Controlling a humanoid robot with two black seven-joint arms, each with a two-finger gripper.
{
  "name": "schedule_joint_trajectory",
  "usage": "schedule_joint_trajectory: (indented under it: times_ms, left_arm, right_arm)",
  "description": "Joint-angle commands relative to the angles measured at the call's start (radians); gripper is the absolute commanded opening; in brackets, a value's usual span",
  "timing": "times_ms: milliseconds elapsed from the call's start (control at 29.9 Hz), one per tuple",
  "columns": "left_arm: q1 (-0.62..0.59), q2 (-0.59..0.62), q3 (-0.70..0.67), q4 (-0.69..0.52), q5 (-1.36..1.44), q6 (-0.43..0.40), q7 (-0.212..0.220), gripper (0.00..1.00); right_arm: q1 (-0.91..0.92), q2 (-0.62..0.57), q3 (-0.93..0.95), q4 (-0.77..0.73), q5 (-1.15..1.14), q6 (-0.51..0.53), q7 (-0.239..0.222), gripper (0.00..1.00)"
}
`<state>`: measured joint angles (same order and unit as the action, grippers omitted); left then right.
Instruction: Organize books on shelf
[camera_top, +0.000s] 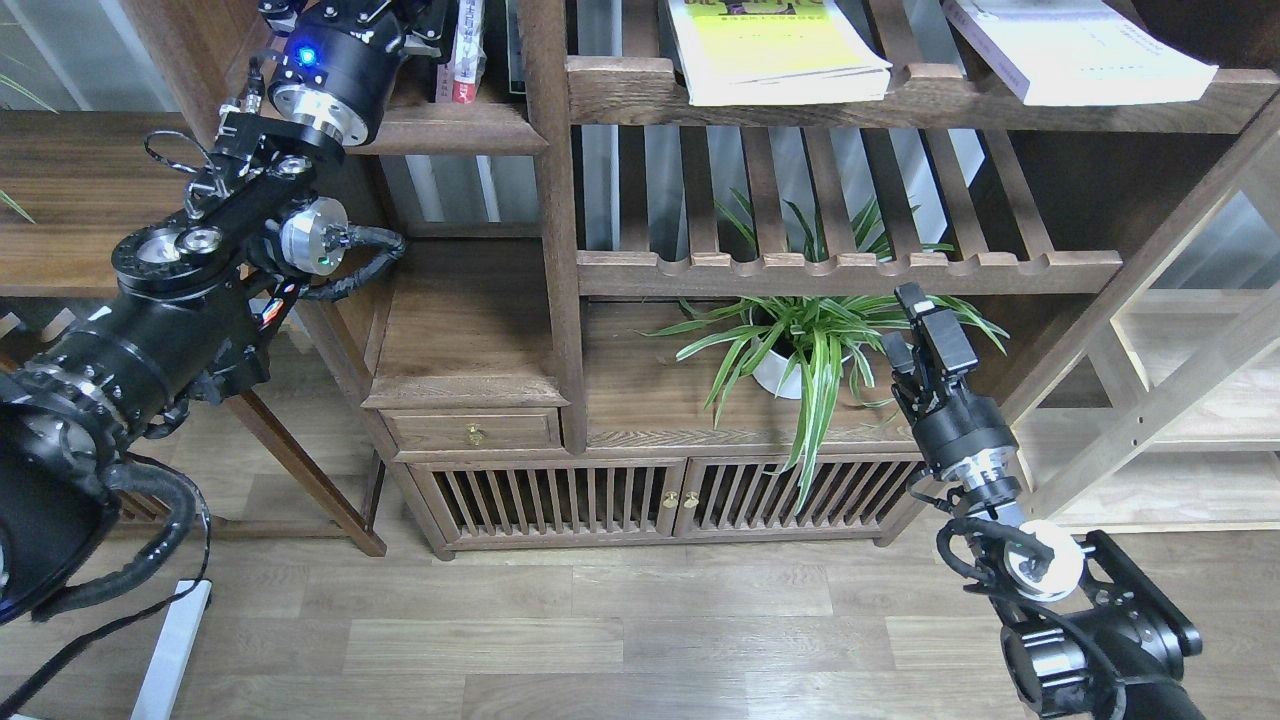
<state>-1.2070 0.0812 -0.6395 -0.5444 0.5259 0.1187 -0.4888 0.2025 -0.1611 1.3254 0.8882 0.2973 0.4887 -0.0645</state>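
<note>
While the left gripper (420, 20) meets the red book (466, 55), finger state unclear, the right gripper (915, 330) hangs spread.

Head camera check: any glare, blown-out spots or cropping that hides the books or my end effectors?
Head view: sharp, evenly lit, no motion blur. The yellow-green paperback and pale white paperback are cut by the top edge, white covers nearly blown out. The left end effector is cropped; the right end effector is dark against the green spider plant.

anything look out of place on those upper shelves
Yes. The yellow-green book and the white book lie flat on the top shelf, both overhanging its front edge, the white one skewed. The red book stands upright at the left.
</note>
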Motion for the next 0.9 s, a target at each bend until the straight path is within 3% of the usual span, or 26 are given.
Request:
schedule_joint_trajectory:
  times_ms: [0,435,869]
  left_arm:
    - [0.001,0.002,-0.008,-0.043,0.0,0.067,0.0,0.96]
    - [0.033,0.164,0.009,-0.25,0.0,0.101,0.0,0.99]
    - [0.147,0.198,0.006,-0.416,0.002,0.102,0.0,0.99]
  right_arm:
    - [0.0,0.0,0.0,0.0,-0.001,0.0,0.0,0.99]
    - [-0.002,-0.002,-0.005,-0.002,-0.006,0.0,0.0,0.99]
    - [-0.002,-0.003,-0.014,-0.003,-0.009,0.0,0.0,0.99]
